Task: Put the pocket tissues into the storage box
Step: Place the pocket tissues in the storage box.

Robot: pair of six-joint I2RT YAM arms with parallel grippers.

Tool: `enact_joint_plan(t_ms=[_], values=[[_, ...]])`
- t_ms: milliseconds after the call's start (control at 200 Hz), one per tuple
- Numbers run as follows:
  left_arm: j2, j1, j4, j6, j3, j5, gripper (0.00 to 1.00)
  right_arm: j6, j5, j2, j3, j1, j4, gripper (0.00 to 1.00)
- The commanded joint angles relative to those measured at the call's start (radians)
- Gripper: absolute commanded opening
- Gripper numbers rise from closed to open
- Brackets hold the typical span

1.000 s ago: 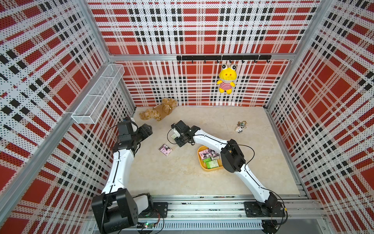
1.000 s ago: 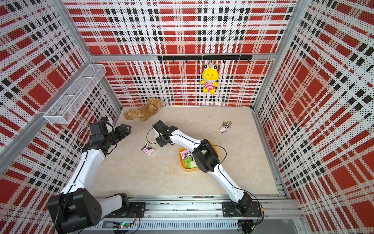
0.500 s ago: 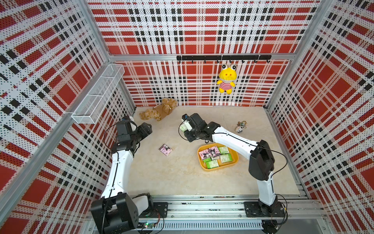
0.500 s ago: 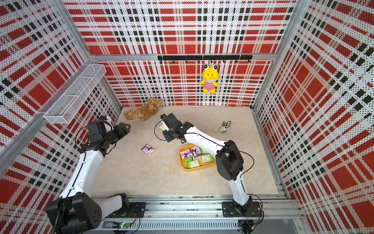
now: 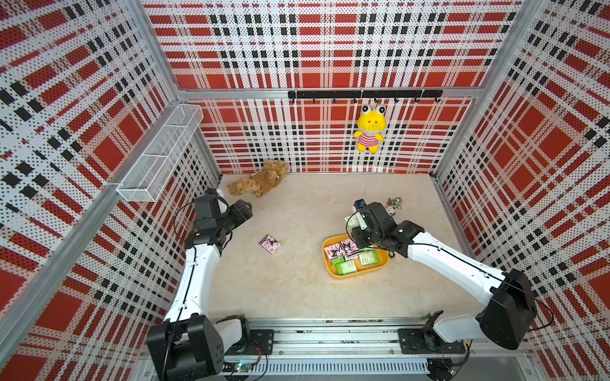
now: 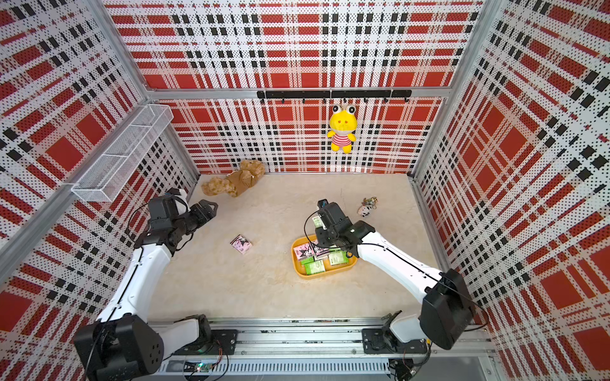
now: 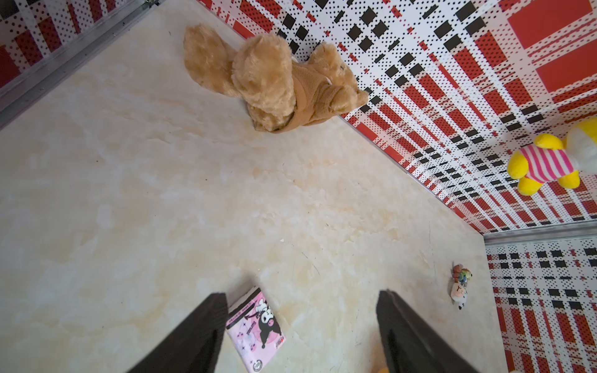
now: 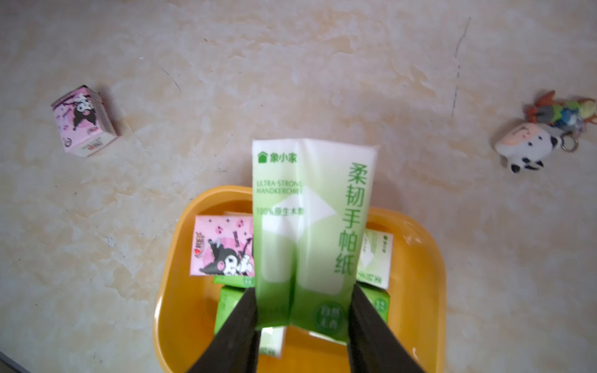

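The storage box [image 5: 325, 255] is already loaded with several pocket tissues [image 5: 345, 251], two pink and some green; the exact count cannot be told. The right gripper [image 8: 303, 290] is clamped on a green pack [image 8: 311, 206], held just above the box and not yet dropped. The left gripper [image 7: 302, 295] is spread wide and empty, raised over the table [image 5: 297, 290]. One pink pack [image 5: 270, 244] is left on the table, well apart from the box. The task is judged mostly done.
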Motion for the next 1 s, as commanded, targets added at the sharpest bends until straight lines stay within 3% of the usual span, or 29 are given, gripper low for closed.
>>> enact_joint_plan(t_ms=[0,486,997], values=[[0.011,-0.017,0.015,-0.014,0.020,-0.019,0.80,0.054,0.003,-0.060,-0.078,-0.028,-0.019,0.46],[0.040,-0.060,0.029,-0.023,0.034,-0.039,0.80,0.089,-0.011,-0.094,-0.257,-0.053,0.007,0.46],[0.049,-0.059,0.033,-0.019,0.038,-0.039,0.80,0.066,-0.055,0.049,-0.219,-0.095,0.077,0.49]])
